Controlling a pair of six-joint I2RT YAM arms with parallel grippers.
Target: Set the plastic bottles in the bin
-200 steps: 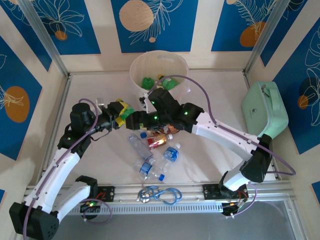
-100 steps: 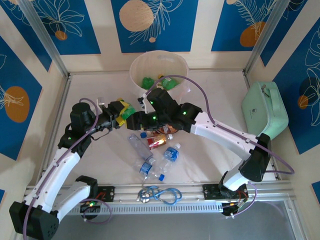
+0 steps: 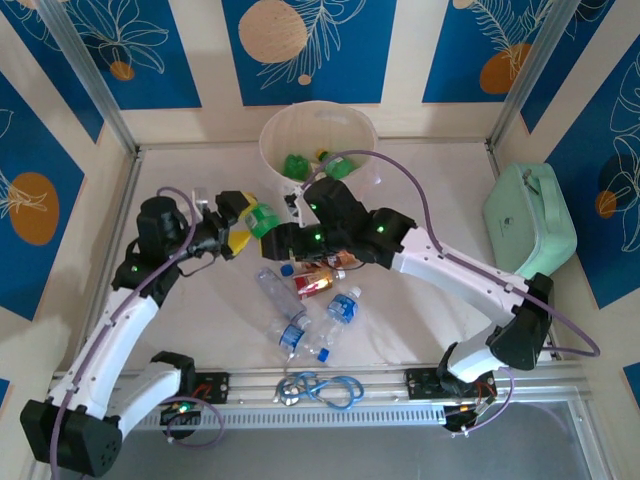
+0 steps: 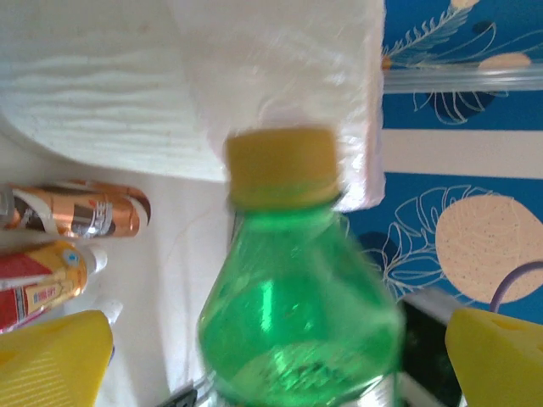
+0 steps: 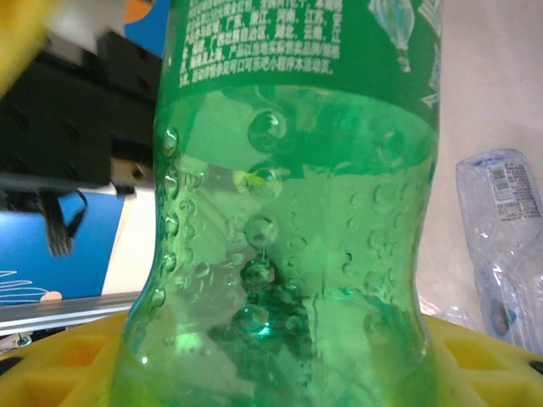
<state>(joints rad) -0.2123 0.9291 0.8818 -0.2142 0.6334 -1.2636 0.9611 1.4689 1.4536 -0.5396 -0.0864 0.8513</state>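
Note:
A green plastic bottle (image 3: 263, 217) with a yellow cap (image 4: 282, 165) hangs above the table between my two grippers. My right gripper (image 3: 284, 238) is shut on its lower body (image 5: 288, 254), with yellow fingers (image 5: 484, 360) pressed against both sides. My left gripper (image 3: 248, 222) is open around the same bottle (image 4: 297, 305), its yellow fingers (image 4: 51, 360) standing well clear of it. The white bin (image 3: 270, 130) stands just behind, with green bottles (image 3: 297, 165) inside. Several clear bottles (image 3: 272, 285) and red-brown labelled ones (image 3: 318, 285) lie on the table below.
A mint-green case (image 3: 530, 220) stands at the right wall. A blue cable loop (image 3: 320, 388) lies on the near rail. The right arm reaches across the middle of the table, over the loose bottles.
My left gripper has opened and let go of the green bottle. My right gripper closed on it and now carries it, slightly farther toward the bin.

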